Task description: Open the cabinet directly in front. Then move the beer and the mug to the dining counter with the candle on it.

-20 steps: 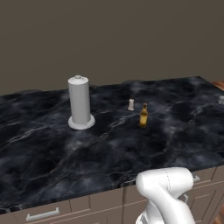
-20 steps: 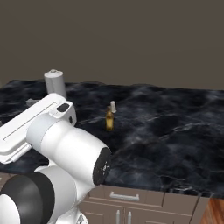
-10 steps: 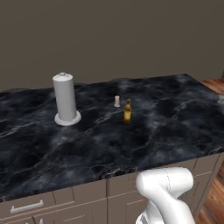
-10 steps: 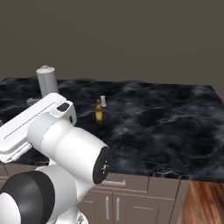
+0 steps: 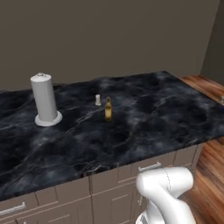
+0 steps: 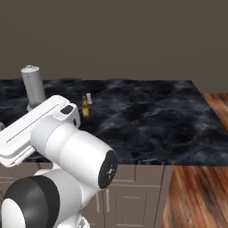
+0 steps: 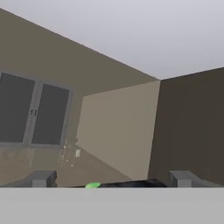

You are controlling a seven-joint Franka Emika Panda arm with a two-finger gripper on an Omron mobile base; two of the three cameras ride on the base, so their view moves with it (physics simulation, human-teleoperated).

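The tabletop (image 5: 144, 113), black marble veined with white, is cut off at the left edge of both base views, and in the right base view the robot's white arm covers its near left corner. The label on the beer (image 5: 107, 109) is too small to read, and the candle (image 5: 98, 100) shows as little more than a pale stub. In the hand view the claw (image 7: 113, 178) points up at walls, ceiling and dark window panes; a small green shape at the bottom edge cannot be identified. The claw is spread wide, its two grey tips far apart, with nothing between them and nothing touching them. The beer stands upright on the tabletop, long axis vertical and neck pointing straight up, toward the back edge and left of the middle. The candle stands just beside it, slightly nearer the back edge, the two apart. A tall grey cylinder (image 5: 45, 100) on a round base stands upright well to their left.
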